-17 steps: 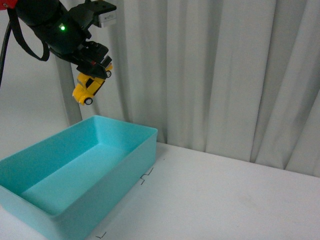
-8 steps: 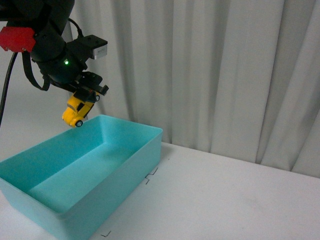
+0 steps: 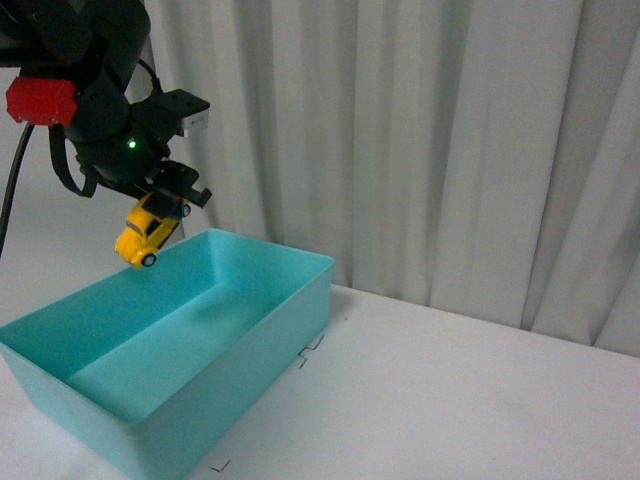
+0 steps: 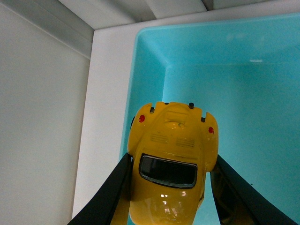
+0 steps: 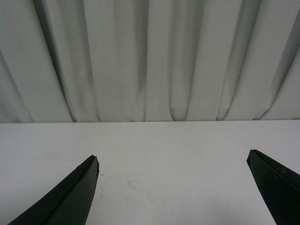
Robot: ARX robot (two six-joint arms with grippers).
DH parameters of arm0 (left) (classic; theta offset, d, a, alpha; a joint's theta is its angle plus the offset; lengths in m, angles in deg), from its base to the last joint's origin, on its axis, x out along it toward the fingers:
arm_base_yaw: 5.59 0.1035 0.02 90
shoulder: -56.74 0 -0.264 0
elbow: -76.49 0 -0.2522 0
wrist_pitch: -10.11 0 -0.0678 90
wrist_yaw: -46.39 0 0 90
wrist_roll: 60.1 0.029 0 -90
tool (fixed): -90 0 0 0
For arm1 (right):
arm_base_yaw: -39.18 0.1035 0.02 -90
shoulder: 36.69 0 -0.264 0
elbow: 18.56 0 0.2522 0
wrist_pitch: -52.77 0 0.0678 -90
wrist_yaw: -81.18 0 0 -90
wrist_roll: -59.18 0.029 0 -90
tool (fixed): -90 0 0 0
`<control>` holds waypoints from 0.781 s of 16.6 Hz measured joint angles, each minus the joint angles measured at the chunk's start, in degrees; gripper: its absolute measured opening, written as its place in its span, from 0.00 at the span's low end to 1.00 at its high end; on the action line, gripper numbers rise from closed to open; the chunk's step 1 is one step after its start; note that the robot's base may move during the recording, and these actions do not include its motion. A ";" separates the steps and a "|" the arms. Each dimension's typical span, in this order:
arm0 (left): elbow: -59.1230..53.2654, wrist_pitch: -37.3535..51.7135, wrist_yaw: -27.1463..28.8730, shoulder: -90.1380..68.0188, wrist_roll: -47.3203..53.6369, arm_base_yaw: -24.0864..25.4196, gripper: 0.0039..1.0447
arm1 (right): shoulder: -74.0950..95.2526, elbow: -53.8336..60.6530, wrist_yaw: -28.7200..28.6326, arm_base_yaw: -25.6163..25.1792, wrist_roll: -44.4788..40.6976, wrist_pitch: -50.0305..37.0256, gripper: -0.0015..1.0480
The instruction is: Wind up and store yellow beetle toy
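The yellow beetle toy [image 3: 146,234] hangs tail-down in the air, just over the far left rim of a turquoise bin [image 3: 290,300]. My left gripper [image 3: 160,208] is shut on it, black fingers pressed to both flanks. In the left wrist view the yellow beetle toy [image 4: 171,159] fills the middle, its dark window and red tail lights showing, with the bin's corner [image 4: 150,61] beneath it and my left gripper [image 4: 169,187] clamped round its sides. My right gripper [image 5: 173,161] is open over bare white table, nothing between its fingers [image 5: 70,197].
The white table [image 3: 470,400] runs to the right of the bin, with small black corner marks [image 3: 310,350] beside the bin's near wall. Pale curtains [image 3: 420,150] hang behind the table. A grey post [image 4: 61,23] stands by the table's left edge.
My left arm has carried the toy down and leftward, from high above the bin's far corner to just over its far left rim. The toy stays gripped.
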 joint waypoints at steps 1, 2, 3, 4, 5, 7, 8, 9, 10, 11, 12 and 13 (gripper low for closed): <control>-0.44 0.35 -0.04 0.00 -0.26 0.09 0.40 | 0.00 0.00 0.00 0.00 0.00 0.00 0.94; -0.68 0.46 -0.15 -0.09 -0.63 0.22 0.40 | 0.00 0.00 0.00 0.00 0.00 0.00 0.94; -0.79 0.61 -0.22 -0.33 -0.94 0.24 0.40 | 0.00 0.00 0.00 0.00 0.02 0.00 0.94; -0.79 1.03 -0.07 -0.90 -1.27 0.26 0.40 | 0.00 0.00 0.00 0.00 0.00 0.00 0.94; -0.79 1.31 0.20 -1.84 -1.57 0.26 0.40 | 0.00 0.00 0.00 0.00 0.00 0.00 0.94; -0.92 2.19 0.59 -3.48 -2.21 0.13 0.40 | 0.00 0.00 0.00 0.00 0.02 0.00 0.94; -1.07 2.19 0.61 -3.96 -2.60 0.07 0.40 | 0.00 0.00 0.02 0.00 0.02 0.00 0.94; -1.55 2.23 0.63 -4.57 -2.89 -0.22 0.40 | 0.00 0.00 0.00 0.00 0.02 0.00 0.94; -2.21 3.32 0.31 -5.79 -4.02 -0.46 0.40 | 0.00 0.00 0.00 0.00 0.00 0.00 0.94; -2.40 3.67 0.66 -6.67 -4.28 -0.81 0.40 | 0.00 0.00 0.00 0.00 0.00 0.00 0.94; -2.62 3.48 0.09 -7.67 -5.09 -1.18 0.40 | 0.00 0.00 0.02 0.00 0.02 0.00 0.94; -3.21 4.13 0.20 -8.37 -5.27 -1.62 0.40 | 0.00 0.00 0.00 0.00 0.00 0.00 0.94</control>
